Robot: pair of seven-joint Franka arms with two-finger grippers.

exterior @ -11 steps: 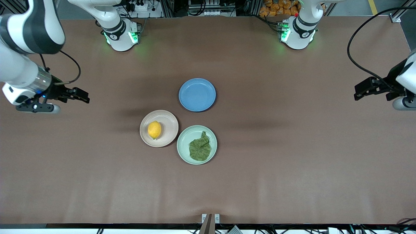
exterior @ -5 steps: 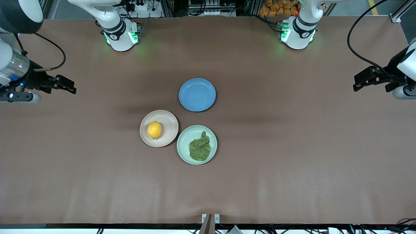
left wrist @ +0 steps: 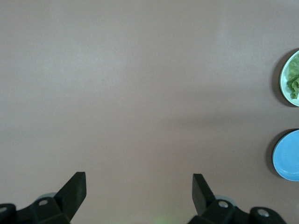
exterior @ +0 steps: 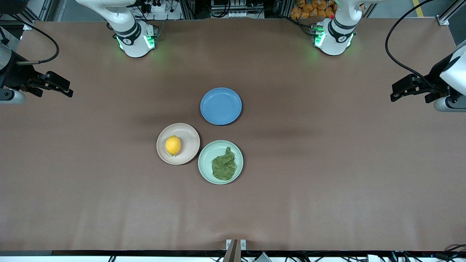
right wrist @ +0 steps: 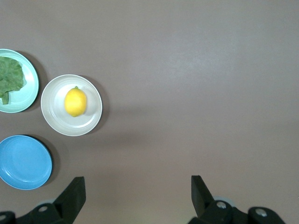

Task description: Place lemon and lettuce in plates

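The yellow lemon (exterior: 173,145) lies in the beige-pink plate (exterior: 189,142) at the table's middle; both show in the right wrist view, lemon (right wrist: 75,101) in plate (right wrist: 56,116). The dark green lettuce (exterior: 224,165) lies in the mint green plate (exterior: 208,156), beside the beige plate and a little nearer the front camera; it also shows in the right wrist view (right wrist: 10,77) and at the edge of the left wrist view (left wrist: 294,81). My right gripper (exterior: 62,87) is open and empty, up over the right arm's end of the table. My left gripper (exterior: 398,92) is open and empty over the left arm's end.
A blue plate (exterior: 221,106) sits empty, farther from the front camera than the other two plates; it also shows in the right wrist view (right wrist: 23,162) and the left wrist view (left wrist: 287,156). Bare brown table surrounds the plates.
The right gripper has drawn back toward the right arm's end of the table and up toward the bases. The left gripper has shifted slightly the same way at its own end. Plates and food unmoved.
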